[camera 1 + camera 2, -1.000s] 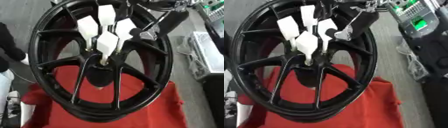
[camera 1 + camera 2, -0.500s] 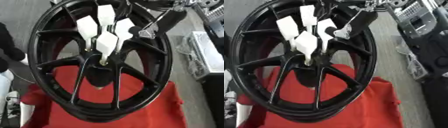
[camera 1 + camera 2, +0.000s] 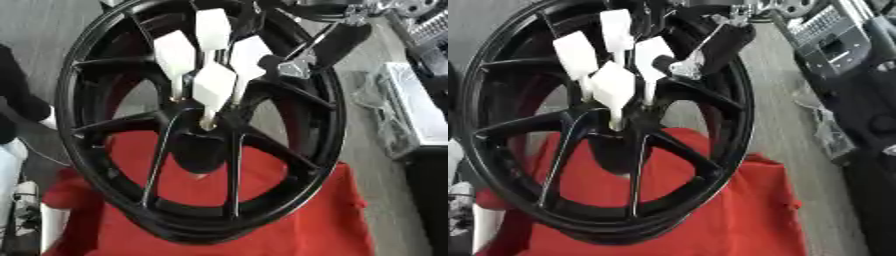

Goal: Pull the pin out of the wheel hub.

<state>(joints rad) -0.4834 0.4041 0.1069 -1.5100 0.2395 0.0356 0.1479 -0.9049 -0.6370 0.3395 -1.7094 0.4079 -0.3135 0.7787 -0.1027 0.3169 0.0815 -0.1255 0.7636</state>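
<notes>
The large black spoked alloy wheel (image 3: 262, 90) lay tilted on a red cloth (image 3: 289, 215), its hub (image 3: 199, 145) near the middle of the view. Four white block-headed pins (image 3: 213, 87) stood in the hub; the rightmost one looked the likeliest to be drawn. The robot's right hand (image 3: 337, 42) reached in from the upper right, with a finger at the rightmost white head; whether its fingers were curled or straight could not be told. To do the step well, it should probably pinch one white head and draw along the shaft's axis without tipping it. The left hand did not show.
</notes>
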